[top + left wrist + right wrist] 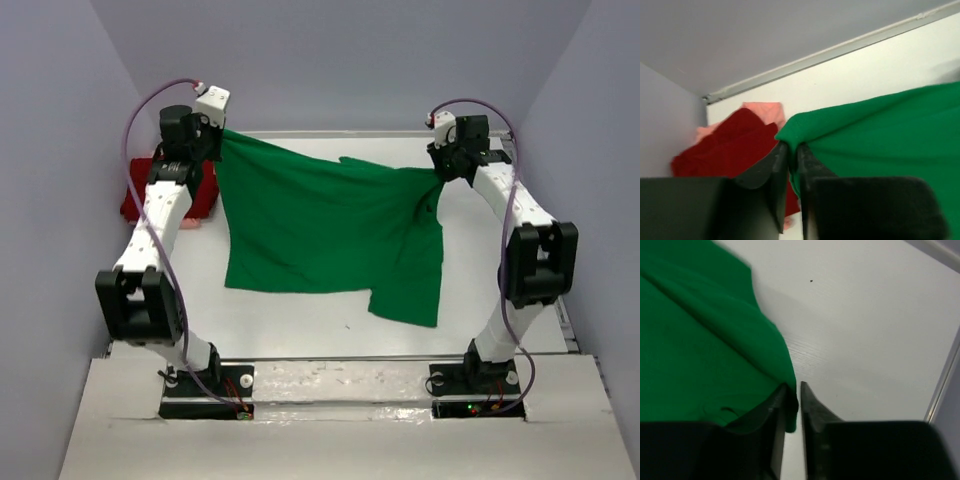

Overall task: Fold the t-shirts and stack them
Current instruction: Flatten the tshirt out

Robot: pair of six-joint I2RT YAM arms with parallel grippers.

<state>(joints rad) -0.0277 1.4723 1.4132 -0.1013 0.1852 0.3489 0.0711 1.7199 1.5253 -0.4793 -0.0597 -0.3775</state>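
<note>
The bright green t-shirt (pixel 320 220) is stretched between both arms over the white table, its lower edge resting on the surface. At the far left my left gripper (pixel 222 133) pinches one top corner. In the left wrist view the green cloth (pixel 880 130) fills the narrow slit at the left gripper (pixel 792 145) tips. My right gripper (pixel 440 175) is at the other corner. In the right wrist view the green cloth (pixel 700 340) lies against one finger of the right gripper (pixel 794 385), and a thin strip of table shows beside it. The dark red t-shirt (pixel 725 145) lies on the pale pink t-shirt (pixel 767 110).
The red and pink heap (pixel 140 195) sits against the left wall, just behind my left arm. A metal rail (pixel 840 50) runs along the far table edge under the back wall. The right table edge (pixel 945 380) is close to my right gripper.
</note>
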